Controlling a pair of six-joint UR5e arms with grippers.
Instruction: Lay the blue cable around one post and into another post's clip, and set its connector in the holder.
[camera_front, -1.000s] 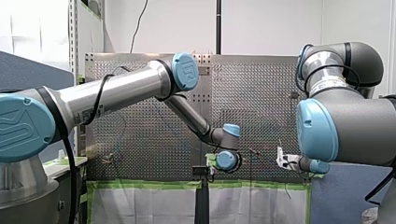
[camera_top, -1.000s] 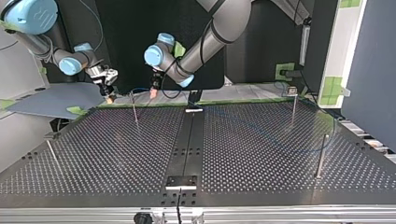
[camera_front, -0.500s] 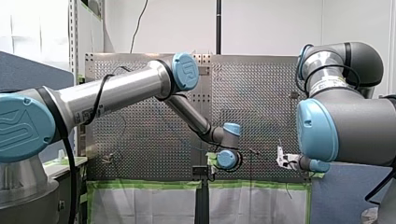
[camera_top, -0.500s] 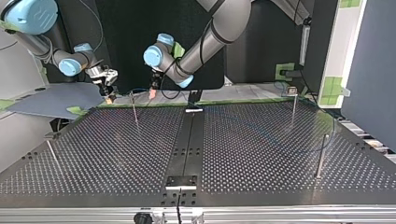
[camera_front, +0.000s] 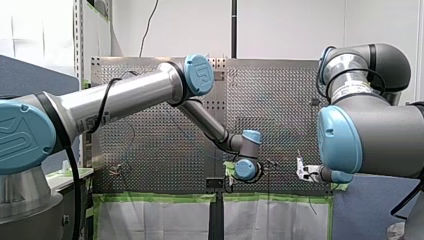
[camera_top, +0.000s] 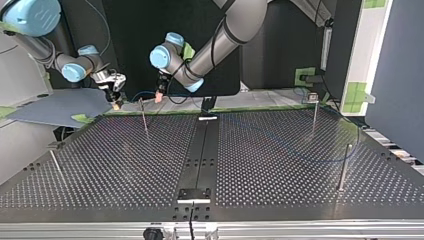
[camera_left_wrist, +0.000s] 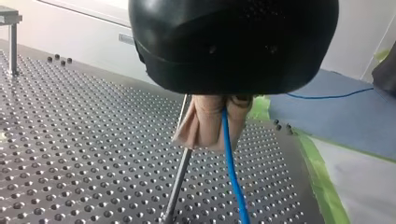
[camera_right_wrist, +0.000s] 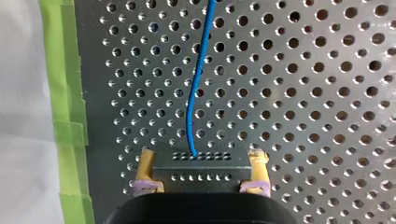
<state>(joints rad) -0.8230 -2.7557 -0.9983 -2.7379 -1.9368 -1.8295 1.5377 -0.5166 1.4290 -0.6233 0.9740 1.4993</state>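
Observation:
In the left wrist view my left gripper (camera_left_wrist: 211, 141) has its beige pads shut on the blue cable (camera_left_wrist: 232, 177), which hangs down beside a thin metal post (camera_left_wrist: 180, 177). My right gripper (camera_right_wrist: 201, 176) has yellow pads shut on the grey connector (camera_right_wrist: 201, 163), and the cable (camera_right_wrist: 196, 84) leads away from it over the perforated plate. In the top view my left gripper (camera_top: 159, 96) is at the table's far edge, just right of the post (camera_top: 144, 117). My right gripper (camera_top: 117, 103) is left of that post. The cable (camera_top: 300, 150) lies faintly across the right half.
More posts stand at the top view's right (camera_top: 314, 117), (camera_top: 343, 167) and left (camera_top: 55, 162). A small black holder (camera_top: 194, 195) sits on the centre strip near the front edge, another (camera_top: 207, 118) at the far edge. Green tape (camera_right_wrist: 65, 93) lines the plate's border.
My left gripper has shifted a little toward the top view's left with the cable, closer to the post. The right arm has stayed put.

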